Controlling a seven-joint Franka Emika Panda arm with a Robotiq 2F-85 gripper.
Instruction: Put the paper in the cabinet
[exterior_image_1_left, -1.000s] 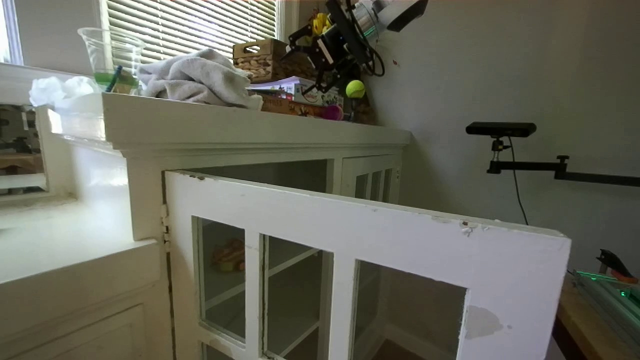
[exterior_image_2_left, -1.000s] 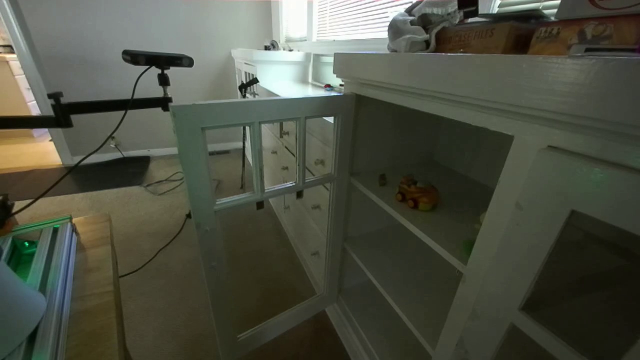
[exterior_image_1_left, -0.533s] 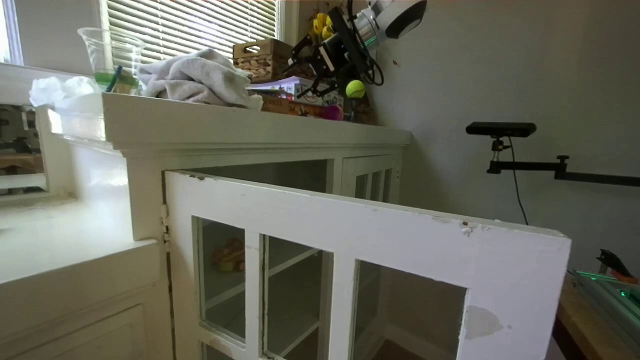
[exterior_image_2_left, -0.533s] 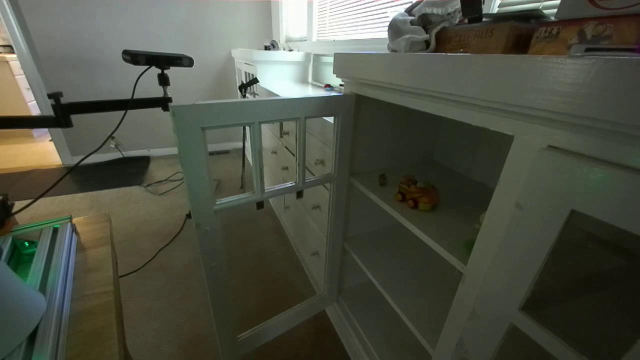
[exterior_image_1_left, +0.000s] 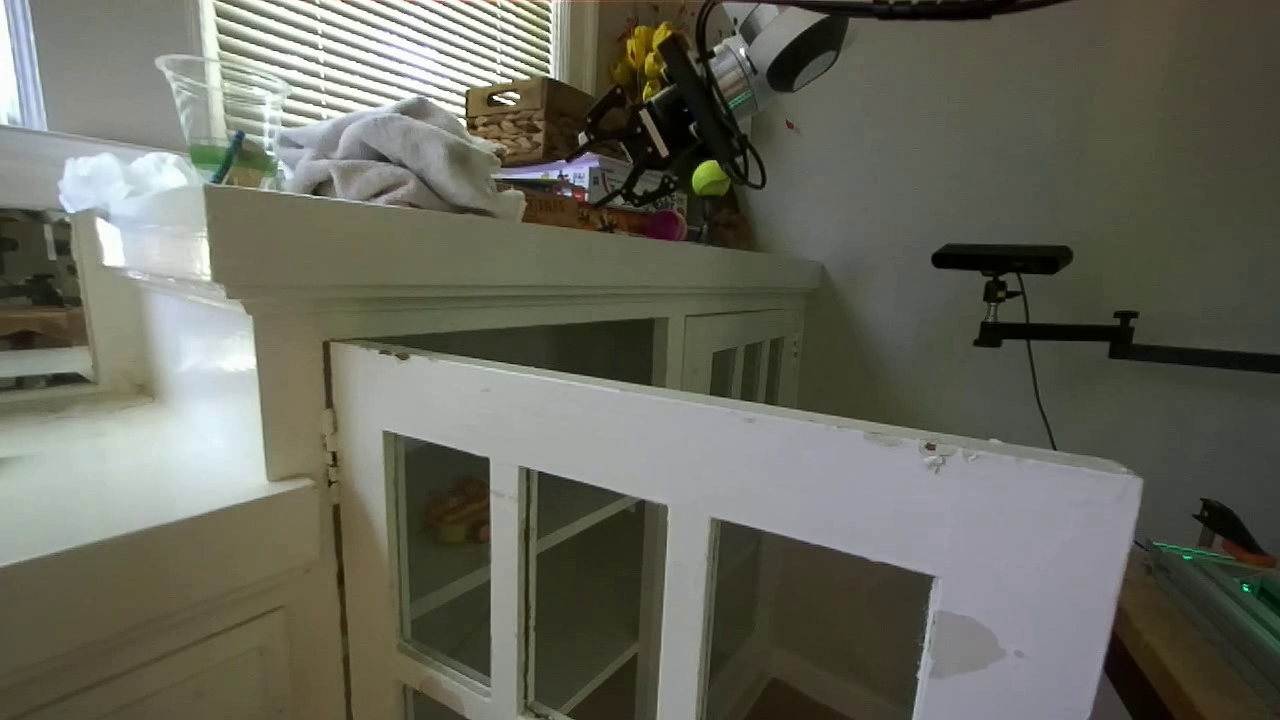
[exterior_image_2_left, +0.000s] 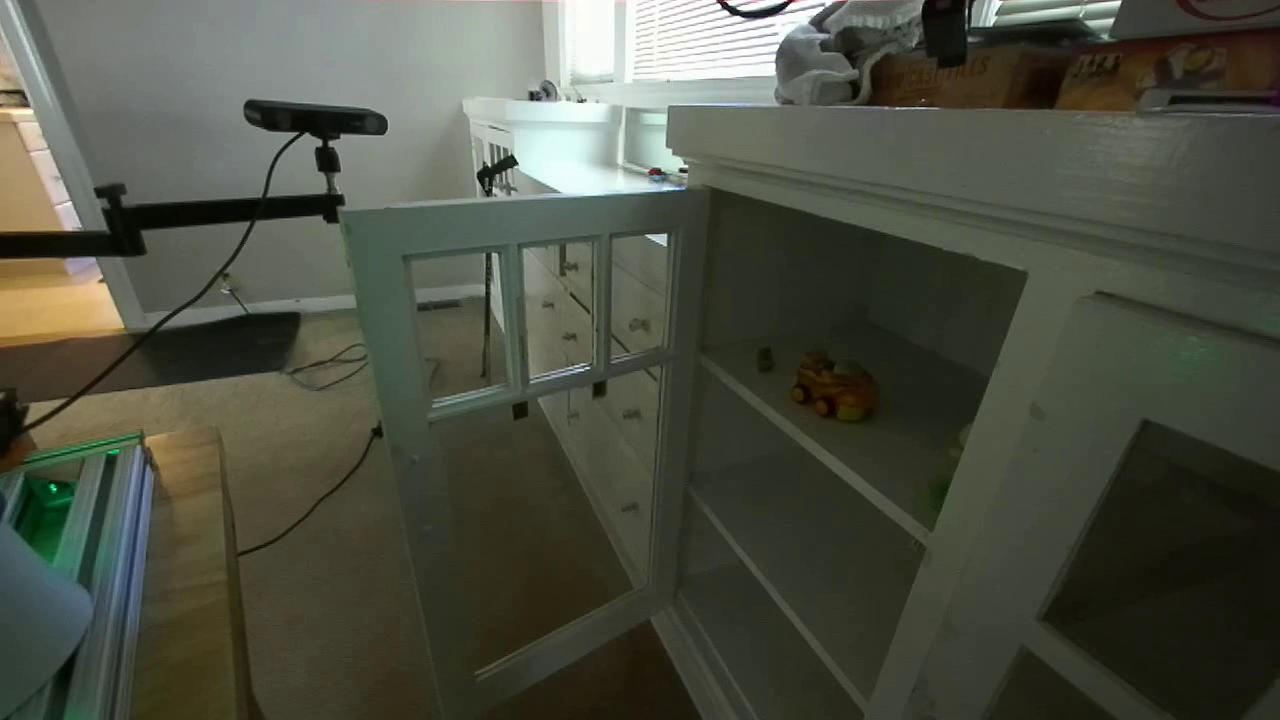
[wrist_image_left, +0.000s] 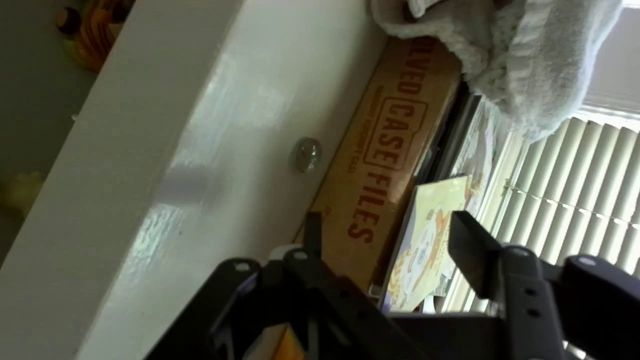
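Note:
The white cabinet (exterior_image_1_left: 520, 250) has its glass-paned door (exterior_image_1_left: 800, 450) swung open in both exterior views; the cabinet's top also shows in an exterior view (exterior_image_2_left: 900, 150). In the wrist view a printed yellowish sheet (wrist_image_left: 430, 235), which seems to be the paper, lies on a dark flat item beside the "Case Files" box. A pale, purplish stack (exterior_image_1_left: 548, 172) shows at that place in an exterior view. My gripper (exterior_image_1_left: 590, 180) is open and empty above the boxes on the cabinet top. In the wrist view its fingers (wrist_image_left: 385, 222) stand apart, with the box and sheet beyond them.
On the cabinet top are a grey towel (exterior_image_1_left: 400, 155), a brown Case Files box (wrist_image_left: 385, 145), a wicker basket (exterior_image_1_left: 530, 120), a clear cup (exterior_image_1_left: 225, 110) and a tennis ball (exterior_image_1_left: 711, 178). An orange toy car (exterior_image_2_left: 835, 388) sits on the upper shelf. A camera arm (exterior_image_2_left: 220, 212) stands near the door.
My gripper has moved down in an exterior view, closer to the boxes, still open. A dark cable has come into view at the top. The cabinet door has not moved.

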